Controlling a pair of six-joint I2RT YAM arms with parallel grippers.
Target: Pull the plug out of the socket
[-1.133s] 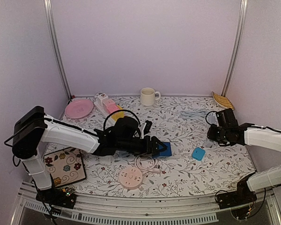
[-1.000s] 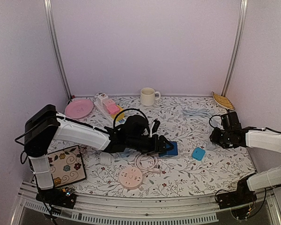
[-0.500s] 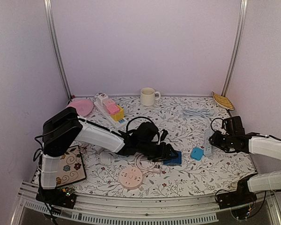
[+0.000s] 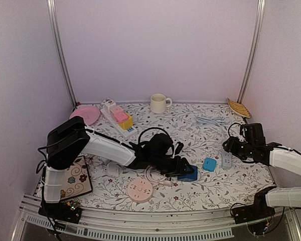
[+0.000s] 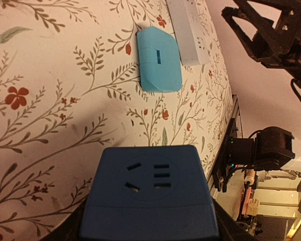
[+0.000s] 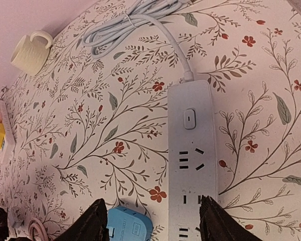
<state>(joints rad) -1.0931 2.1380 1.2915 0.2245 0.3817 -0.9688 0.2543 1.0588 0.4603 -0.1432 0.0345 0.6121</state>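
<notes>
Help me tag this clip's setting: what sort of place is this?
Probably a robot lab test booth: plain walls with metal rails box in a floral table, a left arm and right arm are mounted at its near edge, and props like a mug and white power strip lie about.

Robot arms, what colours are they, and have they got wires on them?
Both the left arm and the right arm have smooth white tube sections joined by chunky black joints. Thin black cables loop near the wrists. The fingers are black too.
</notes>
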